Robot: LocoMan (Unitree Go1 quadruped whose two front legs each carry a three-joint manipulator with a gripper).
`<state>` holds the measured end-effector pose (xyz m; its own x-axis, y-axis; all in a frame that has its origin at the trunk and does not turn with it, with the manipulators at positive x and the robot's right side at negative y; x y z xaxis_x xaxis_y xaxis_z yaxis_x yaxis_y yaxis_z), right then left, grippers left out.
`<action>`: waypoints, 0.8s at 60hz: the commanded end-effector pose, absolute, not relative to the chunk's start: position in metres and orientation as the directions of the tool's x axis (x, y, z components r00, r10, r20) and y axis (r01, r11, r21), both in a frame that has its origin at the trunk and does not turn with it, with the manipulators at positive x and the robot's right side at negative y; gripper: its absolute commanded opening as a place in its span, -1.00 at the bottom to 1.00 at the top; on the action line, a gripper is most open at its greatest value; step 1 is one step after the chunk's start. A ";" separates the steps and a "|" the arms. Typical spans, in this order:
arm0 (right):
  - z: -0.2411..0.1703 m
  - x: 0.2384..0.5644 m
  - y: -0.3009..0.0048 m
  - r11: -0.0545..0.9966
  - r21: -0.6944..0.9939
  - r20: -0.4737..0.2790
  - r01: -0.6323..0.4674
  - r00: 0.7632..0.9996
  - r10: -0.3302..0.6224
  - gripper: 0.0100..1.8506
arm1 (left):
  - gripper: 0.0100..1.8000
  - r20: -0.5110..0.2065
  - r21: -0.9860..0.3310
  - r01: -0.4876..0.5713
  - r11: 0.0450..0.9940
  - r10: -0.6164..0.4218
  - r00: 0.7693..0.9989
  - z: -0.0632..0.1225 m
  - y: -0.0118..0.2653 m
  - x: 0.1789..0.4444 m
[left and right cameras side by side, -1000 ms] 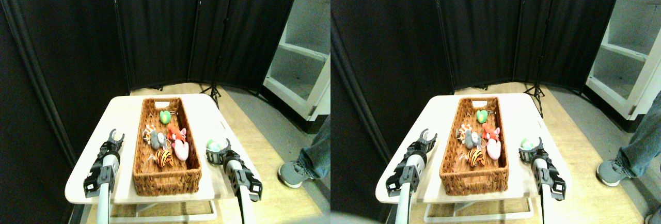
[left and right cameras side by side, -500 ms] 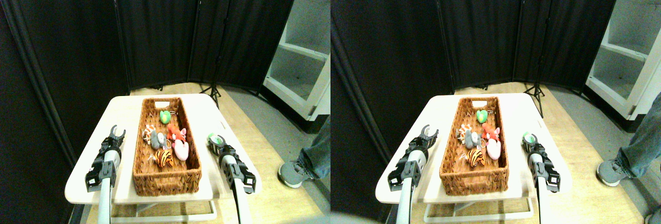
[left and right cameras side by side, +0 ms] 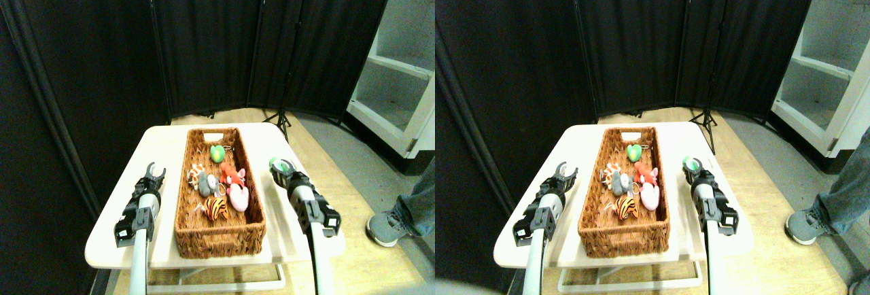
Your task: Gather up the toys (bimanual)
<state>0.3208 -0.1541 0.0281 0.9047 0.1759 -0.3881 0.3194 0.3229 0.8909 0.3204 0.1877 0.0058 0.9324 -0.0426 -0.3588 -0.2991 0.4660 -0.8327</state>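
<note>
A long brown wicker basket (left and right cameras side by side: pixel 219 228) lies along the middle of the white table (left and right cameras side by side: pixel 163 147). Inside it rest several toys: a green one (left and right cameras side by side: pixel 217 153), a red one (left and right cameras side by side: pixel 233 173), a grey one (left and right cameras side by side: pixel 206 185), a spotted white one (left and right cameras side by side: pixel 196 173), a pink one (left and right cameras side by side: pixel 238 196) and an orange striped tiger (left and right cameras side by side: pixel 216 207). My right gripper (left and right cameras side by side: pixel 279 168) hangs just right of the basket, lifted above the table, shut on a small green and white toy (left and right cameras side by side: pixel 275 163). On the basket's left side my left gripper (left and right cameras side by side: pixel 156 170) stands open and empty over the table.
Black curtain panels close off the back and left. A white shelf unit (left and right cameras side by side: pixel 401 77) stands at the right. A person's leg and grey shoe (left and right cameras side by side: pixel 387 229) show on the wooden floor beside the table's right edge. A tripod foot (left and right cameras side by side: pixel 280 119) stands behind the table.
My right gripper has lifted and moved forward and left toward the basket, carrying the green and white toy. The left gripper has barely moved.
</note>
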 end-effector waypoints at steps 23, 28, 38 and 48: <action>0.085 0.333 -0.086 0.380 0.919 -0.255 0.108 0.896 0.363 -1.00 | -0.80 -0.305 -0.849 -0.258 0.461 -0.029 0.952 0.012 0.193 0.310; 0.089 0.332 -0.071 0.360 0.928 -0.244 0.091 0.881 0.406 -1.00 | -0.81 -0.298 -0.847 -0.255 0.467 -0.020 0.954 0.011 0.196 0.305; 0.092 0.322 -0.047 0.360 0.930 -0.236 0.075 0.872 0.428 -1.00 | -0.82 -0.286 -0.844 -0.249 0.474 -0.006 0.958 0.010 0.201 0.299; 0.085 0.315 -0.029 0.337 0.939 -0.235 0.074 0.852 0.468 -1.00 | -0.82 -0.275 -0.854 -0.245 0.458 0.003 0.962 0.010 0.206 0.294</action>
